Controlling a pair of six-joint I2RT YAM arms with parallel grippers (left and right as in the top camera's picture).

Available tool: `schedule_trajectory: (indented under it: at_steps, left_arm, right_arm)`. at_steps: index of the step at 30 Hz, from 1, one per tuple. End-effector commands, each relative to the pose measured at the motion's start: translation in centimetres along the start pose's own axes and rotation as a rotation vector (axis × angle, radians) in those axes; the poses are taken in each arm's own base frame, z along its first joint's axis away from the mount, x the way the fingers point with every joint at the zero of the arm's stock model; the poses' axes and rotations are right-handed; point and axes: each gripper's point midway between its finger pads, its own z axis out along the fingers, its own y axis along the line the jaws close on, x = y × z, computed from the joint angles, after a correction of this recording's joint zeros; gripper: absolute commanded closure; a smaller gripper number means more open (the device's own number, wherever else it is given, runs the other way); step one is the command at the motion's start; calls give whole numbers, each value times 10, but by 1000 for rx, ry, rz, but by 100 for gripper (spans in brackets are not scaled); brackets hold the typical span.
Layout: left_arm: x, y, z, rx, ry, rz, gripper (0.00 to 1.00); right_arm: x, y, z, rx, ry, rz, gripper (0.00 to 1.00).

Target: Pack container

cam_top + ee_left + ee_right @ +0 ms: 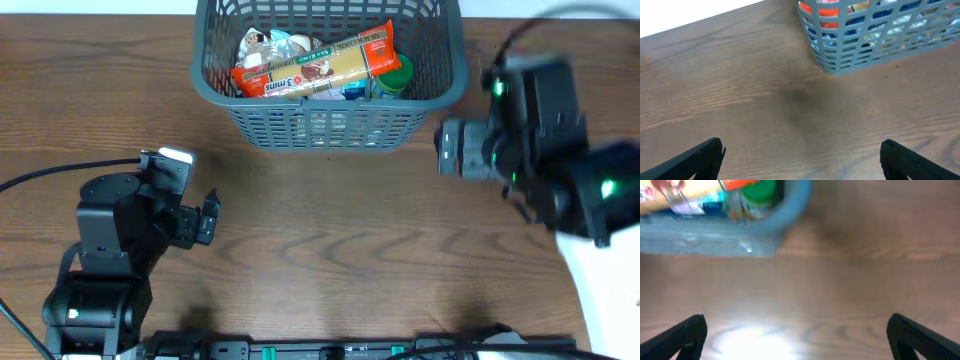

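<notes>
Your left gripper (801, 159) and right gripper (799, 337) spread empty fingers wide: the pasta packet (320, 62) lies in the container (325, 128) at twelve o'clock.

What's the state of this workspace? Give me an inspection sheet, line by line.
Surface: wood-grain table, with a glare patch under the right wrist camera.
Job's things: basket at the far edge, holding a pasta packet, a green-lidded jar and a crinkled bag.
Clutter: nothing seen.
Grippers: left gripper open, empty, over bare table; right gripper open, empty, near the basket's corner.
Cables: black cable runs from the left edge to the left arm; second cable arcs above the right arm.
Surroundings: white beyond the table's far edge; equipment bar along the near edge.
</notes>
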Motion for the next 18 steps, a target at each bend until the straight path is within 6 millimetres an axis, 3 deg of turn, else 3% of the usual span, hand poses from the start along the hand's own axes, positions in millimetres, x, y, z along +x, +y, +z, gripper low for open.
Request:
schedule_trajectory:
  at_steps: [1,6,11,18]
  left_arm:
    - [0,0,0,3,-4,7,2]
    - [1,0,0,2,2,8,2]
    - [3,-1,0,5,9,7,2]
    - [3,-1,0,5,9,7,2]
  right_arm:
    - [47,-7,11,1,9,8,1]
    - [92,-13,35,-9,-25,-18,1]
    - [105,-12,42,-42,-102,-57,1]
    - [117,-13,46,-39,-74,-65,1]
